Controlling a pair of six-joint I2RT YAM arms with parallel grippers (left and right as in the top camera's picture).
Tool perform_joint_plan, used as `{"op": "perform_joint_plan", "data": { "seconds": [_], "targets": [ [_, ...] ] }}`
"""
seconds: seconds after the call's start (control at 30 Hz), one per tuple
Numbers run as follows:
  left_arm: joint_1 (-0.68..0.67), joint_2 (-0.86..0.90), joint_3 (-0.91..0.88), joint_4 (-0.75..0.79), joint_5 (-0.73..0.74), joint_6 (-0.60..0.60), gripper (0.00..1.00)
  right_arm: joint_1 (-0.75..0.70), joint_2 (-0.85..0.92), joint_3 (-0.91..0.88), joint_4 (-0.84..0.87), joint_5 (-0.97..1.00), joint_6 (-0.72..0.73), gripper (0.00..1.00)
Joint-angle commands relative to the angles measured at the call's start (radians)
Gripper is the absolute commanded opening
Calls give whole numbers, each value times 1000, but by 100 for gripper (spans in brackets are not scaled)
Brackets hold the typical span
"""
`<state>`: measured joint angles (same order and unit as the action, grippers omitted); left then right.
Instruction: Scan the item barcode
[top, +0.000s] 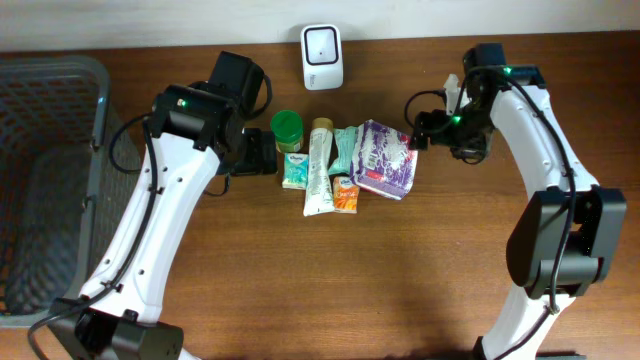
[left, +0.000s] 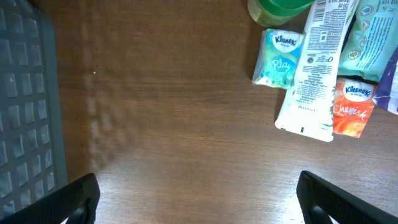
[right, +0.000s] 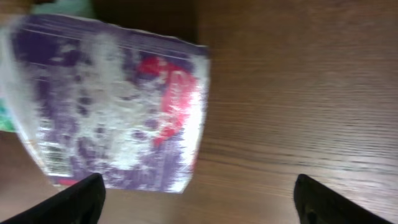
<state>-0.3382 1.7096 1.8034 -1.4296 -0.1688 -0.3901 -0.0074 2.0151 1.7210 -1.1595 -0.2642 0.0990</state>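
Note:
Several items lie in a cluster mid-table: a purple pack (top: 386, 158), a white tube (top: 319, 168), a teal Kleenex pack (top: 296, 170), an orange Kleenex pack (top: 346, 194), a teal wipes pack (top: 346, 150) and a green-lidded jar (top: 287, 127). The white scanner (top: 322, 57) stands behind them. My right gripper (top: 418, 140) is open just right of the purple pack (right: 112, 99), whose corner reaches between the fingers (right: 68, 205); nothing is gripped. My left gripper (top: 258, 152) is open over bare wood left of the cluster, the tube (left: 314, 68) ahead of it.
A grey mesh basket (top: 50, 180) fills the table's left side, and its wall (left: 25, 99) shows at the left of the left wrist view. Bare wood stretches in front of the items and to the right of the purple pack.

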Motion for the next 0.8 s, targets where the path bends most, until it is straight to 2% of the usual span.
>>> {"op": "perform_joint_plan", "data": {
  "seconds": [0.0, 0.07, 0.17, 0.23, 0.3, 0.4, 0.47, 0.5, 0.53, 0.6, 0.63, 0.67, 0.7, 0.73, 0.77],
  "targets": [
    [5, -4, 2, -1, 0, -14, 99, -80, -10, -77, 33, -73, -42, 95],
    [5, -4, 2, -1, 0, -14, 99, -125, -10, -171, 119, -248, -84, 94],
    [5, -4, 2, -1, 0, -14, 99, -113, -10, -393, 412, -510, -84, 94],
    [5, -4, 2, -1, 0, -14, 99, -88, -10, -448, 499, -516, -40, 94],
    [5, -4, 2, -1, 0, -13, 99, -68, -10, -488, 576, -512, 18, 84],
    [5, -4, 2, -1, 0, -13, 99, -24, -10, -488, 610, -510, 18, 76],
    [5, -4, 2, -1, 0, -14, 99, 17, -10, -488, 637, -486, 18, 41],
    [5, -4, 2, -1, 0, -14, 99, 29, -10, -488, 636, -449, 18, 25],
    [5, -4, 2, 0, 0, -14, 99, 32, -10, -487, 633, -438, 19, 4],
    [5, -4, 2, -1, 0, -14, 99, 7, -25, -450, 581, -423, 18, 4],
    [5, -4, 2, -1, 0, -14, 99, -17, -38, -397, 492, -359, 18, 4],
    [5, -4, 2, -1, 0, -14, 99, -47, -63, -283, 313, -196, 17, 4],
    [5, -4, 2, -1, 0, -14, 99, -51, -74, -213, 208, -84, 14, 4],
    [5, -4, 2, -1, 0, -14, 99, -44, -76, -146, 124, 27, 14, 4],
    [5, -4, 2, -1, 0, -14, 99, -35, -76, -133, 111, 101, 14, 4]
  ]
}}
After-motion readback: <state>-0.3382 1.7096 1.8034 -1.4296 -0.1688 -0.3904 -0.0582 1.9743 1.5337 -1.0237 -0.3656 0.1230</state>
